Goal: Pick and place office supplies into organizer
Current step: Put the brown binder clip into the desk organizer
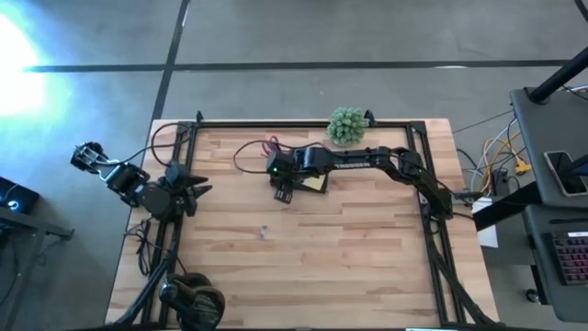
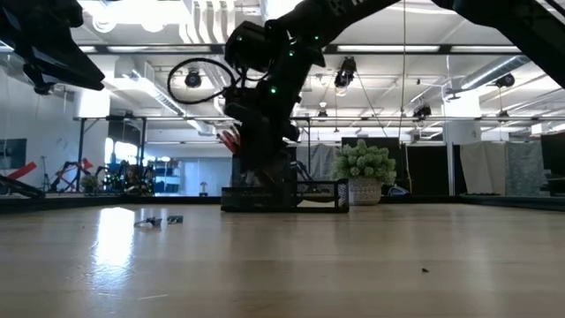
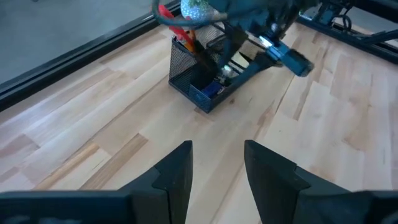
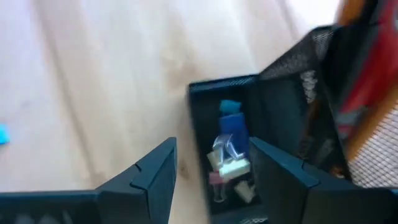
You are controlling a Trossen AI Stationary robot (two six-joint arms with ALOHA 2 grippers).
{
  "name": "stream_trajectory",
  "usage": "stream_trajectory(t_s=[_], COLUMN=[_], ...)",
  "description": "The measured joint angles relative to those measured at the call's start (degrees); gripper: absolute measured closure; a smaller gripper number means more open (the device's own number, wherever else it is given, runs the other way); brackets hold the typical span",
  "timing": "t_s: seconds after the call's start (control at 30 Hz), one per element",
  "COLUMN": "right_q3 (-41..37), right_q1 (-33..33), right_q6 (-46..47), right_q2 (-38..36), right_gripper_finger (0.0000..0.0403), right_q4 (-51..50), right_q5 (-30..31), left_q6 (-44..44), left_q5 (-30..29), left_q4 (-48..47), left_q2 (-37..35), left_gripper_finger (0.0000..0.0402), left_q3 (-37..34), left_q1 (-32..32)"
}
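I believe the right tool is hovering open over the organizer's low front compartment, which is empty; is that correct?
Not quite: the low front compartment is not empty. The right wrist view shows the right tool open above the organizer, whose compartment holds small supplies, a blue one among them. The rest stands.

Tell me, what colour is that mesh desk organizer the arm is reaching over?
Black wire mesh; the organizer shows best in the left wrist view.
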Motion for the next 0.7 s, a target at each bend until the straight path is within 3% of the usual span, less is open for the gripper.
stream_trajectory(t_s=[0.1, 0.17, 0.37, 0.47, 0.53, 0.6, 0.67, 0.7], right_q3=[0.21, -0.55, 1.04, 0.31, 0.96, 0.01, 1.04, 1.08], right_q1=[0.05, 0.17, -0.85, -1.17, -1.8, -1.83, -2.65, -2.75], right_q6=[0.74, 0.13, 0.33, 0.84, 2.94, 2.57, 3.14, 3.31], right_q2=[0.15, -0.02, 0.13, -0.11, 0.1, 0.11, 0.37, 0.46], right_gripper_finger=[0.0216, 0.0216, 0.0216, 0.0216, 0.0216, 0.0216, 0.0216, 0.0216], right_q4=[-2.1, -1.03, -2.99, -0.88, -3.05, -1.65, -4.2, -3.37], right_q5=[-1.2, 6.25, -0.21, -0.09, -6.74, -2.7, -9.55, -9.97], left_q6=[0.01, 0.01, -1.33, -1.52, -1.55, -1.58, -1.59, -1.61], left_q5=[-0.02, -0.02, -0.05, -0.02, -0.04, 0.01, -0.15, -0.13], left_q4=[0.0, -0.03, -0.08, -0.39, -0.36, -0.35, -0.17, -0.11], left_q2=[-0.33, -0.47, -0.66, -0.86, -1.03, -1.19, -1.21, -1.32], left_gripper_finger=[0.0272, 0.0272, 0.0272, 0.0272, 0.0272, 0.0272, 0.0272, 0.0272], left_q3=[-0.02, -0.27, -0.68, -0.87, -0.91, -1.05, -1.1, -1.17], left_q1=[0.0, -0.01, -0.02, -0.01, 0.0, 0.0, 0.0, -0.01])
